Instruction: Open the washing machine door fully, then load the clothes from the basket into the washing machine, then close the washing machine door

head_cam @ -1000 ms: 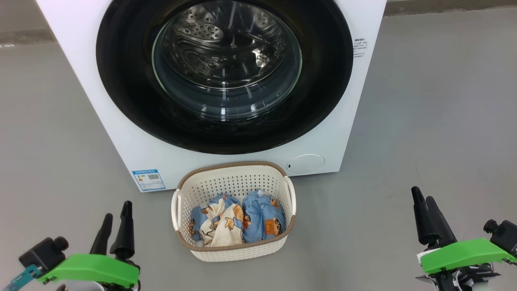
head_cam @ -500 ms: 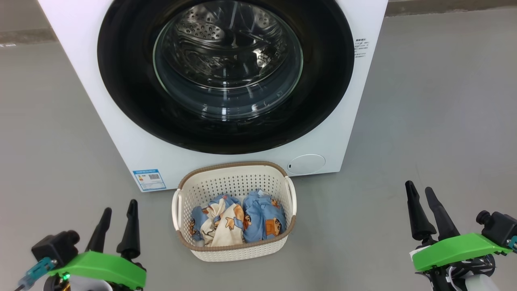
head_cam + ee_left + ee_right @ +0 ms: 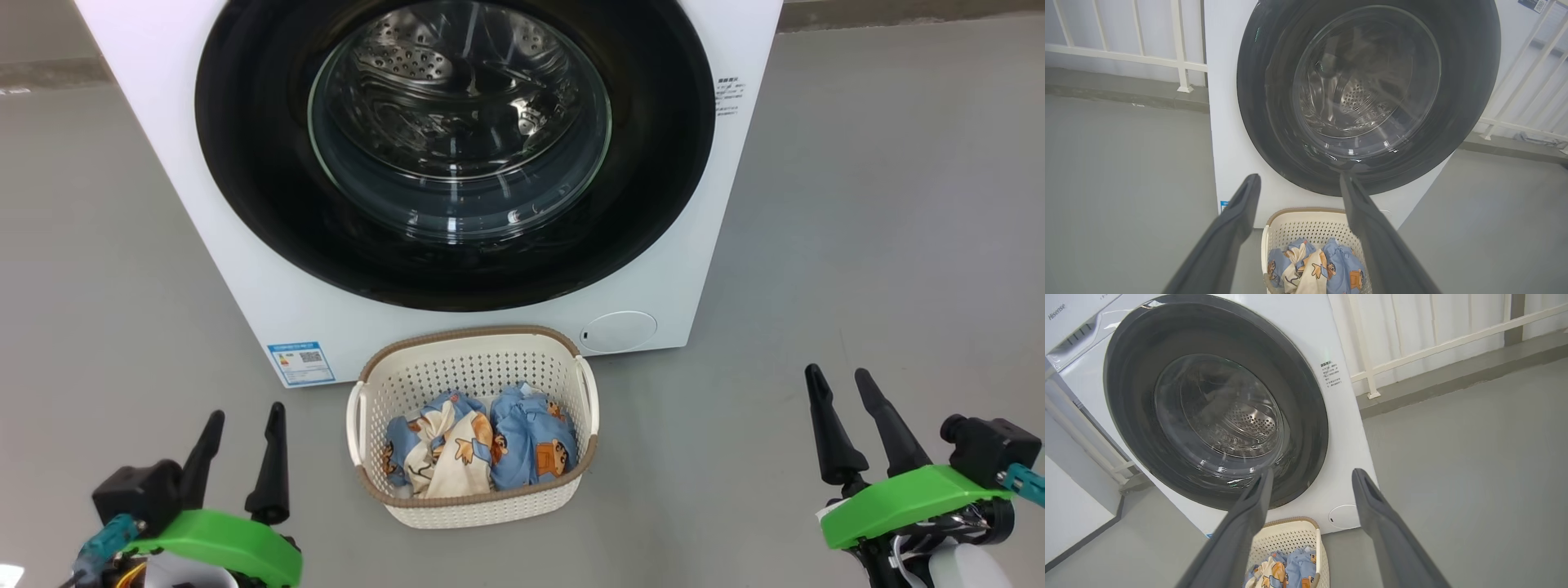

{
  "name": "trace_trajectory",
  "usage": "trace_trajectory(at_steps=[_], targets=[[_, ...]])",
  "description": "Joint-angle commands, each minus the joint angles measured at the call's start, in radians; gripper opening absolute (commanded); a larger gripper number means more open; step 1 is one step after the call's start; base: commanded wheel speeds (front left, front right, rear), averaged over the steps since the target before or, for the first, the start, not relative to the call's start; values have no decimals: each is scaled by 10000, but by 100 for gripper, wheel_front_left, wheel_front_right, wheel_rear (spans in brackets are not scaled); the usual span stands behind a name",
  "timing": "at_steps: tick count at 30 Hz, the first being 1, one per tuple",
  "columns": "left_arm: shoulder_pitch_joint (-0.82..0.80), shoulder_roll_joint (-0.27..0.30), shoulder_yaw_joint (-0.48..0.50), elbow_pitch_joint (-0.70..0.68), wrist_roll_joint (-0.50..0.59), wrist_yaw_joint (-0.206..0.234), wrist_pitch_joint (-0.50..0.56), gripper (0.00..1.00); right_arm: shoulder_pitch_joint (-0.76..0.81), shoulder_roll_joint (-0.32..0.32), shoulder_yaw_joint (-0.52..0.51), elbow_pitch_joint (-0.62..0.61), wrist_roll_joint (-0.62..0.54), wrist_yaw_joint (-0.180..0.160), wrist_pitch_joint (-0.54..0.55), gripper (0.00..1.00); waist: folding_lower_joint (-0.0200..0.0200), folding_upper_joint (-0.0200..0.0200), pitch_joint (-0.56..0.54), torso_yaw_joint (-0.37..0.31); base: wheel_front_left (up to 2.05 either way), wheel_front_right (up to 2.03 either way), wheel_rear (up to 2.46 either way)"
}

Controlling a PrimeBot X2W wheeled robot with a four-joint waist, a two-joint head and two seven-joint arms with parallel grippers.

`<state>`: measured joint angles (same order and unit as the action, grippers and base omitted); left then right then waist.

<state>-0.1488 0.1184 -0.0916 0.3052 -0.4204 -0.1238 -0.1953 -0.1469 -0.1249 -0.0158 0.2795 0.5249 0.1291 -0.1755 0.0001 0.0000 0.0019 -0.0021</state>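
The washer stands on the grey floor with its door lying flat against the front. It looks shut, though none of the views shows whether it is latched. The steel drum shows through the glass. Low on the front are a blue label at the left and a round flap at the right.

The basket sits on the floor just in front of the washer, below the door and between label and flap. The clothes lie bunched in its bottom, blue and cream with cartoon figures.

The left gripper hangs low to the left of the basket, its jaws spread and empty, pointing toward the washer. The right gripper is well off to the basket's right, jaws likewise apart and holding nothing. Neither touches the basket, clothes or door. A white railing runs behind the washer.
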Motion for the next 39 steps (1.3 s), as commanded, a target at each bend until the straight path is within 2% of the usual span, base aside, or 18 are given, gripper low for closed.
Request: trace_trajectory(at_steps=[1, 19, 39], targets=[[-570, 275, 288, -166, 427, -43, -159, 100, -422, -139, 229, -220, -426, 13, -110, 100, 0, 0, -2, 5, 0, 0, 0], [-769, 295, 484, 337, 2876, 159, -664, 100, -609, -82, 240, -23, -2784, 16, 91, 100, 0, 0, -10, -4, 0, 0, 0], [-796, 93, 954, 687, 2887, 395, -665, 100, -516, 151, -33, -95, -2859, 16, 304, 100, 0, 0, -90, -7, 0, 0, 0]])
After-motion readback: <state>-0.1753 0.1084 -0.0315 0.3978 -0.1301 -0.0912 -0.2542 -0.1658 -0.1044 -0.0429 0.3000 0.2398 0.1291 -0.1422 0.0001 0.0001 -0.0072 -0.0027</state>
